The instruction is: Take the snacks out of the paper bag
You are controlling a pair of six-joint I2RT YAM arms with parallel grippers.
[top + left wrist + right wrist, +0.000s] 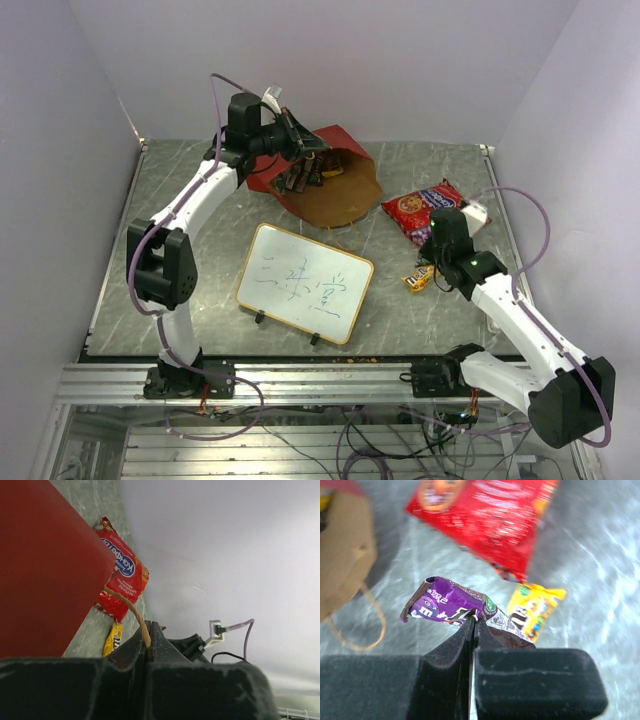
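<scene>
At your left gripper (149,636), the fingers are clenched on the string handle (131,607) of the paper bag (340,185). The bag sits just beyond the whiteboard (305,283), tipped over. Its long axis runs away from the board, with the open kraft-lined mouth facing the board and the red base away from it. You can see a few small packets (305,175) inside the mouth, close under the gripper.

Your right gripper (474,625), off the whiteboard's right side, is pinched on the middle of the purple packet (445,602). The packet juts out sideways, its long axis across the fingers. The yellow packet (537,607) lies just beside the fingers on the table (200,200). The chip bag (425,208) lies flat beyond them, right of the whiteboard, its long axis diagonal to the board's edge.
</scene>
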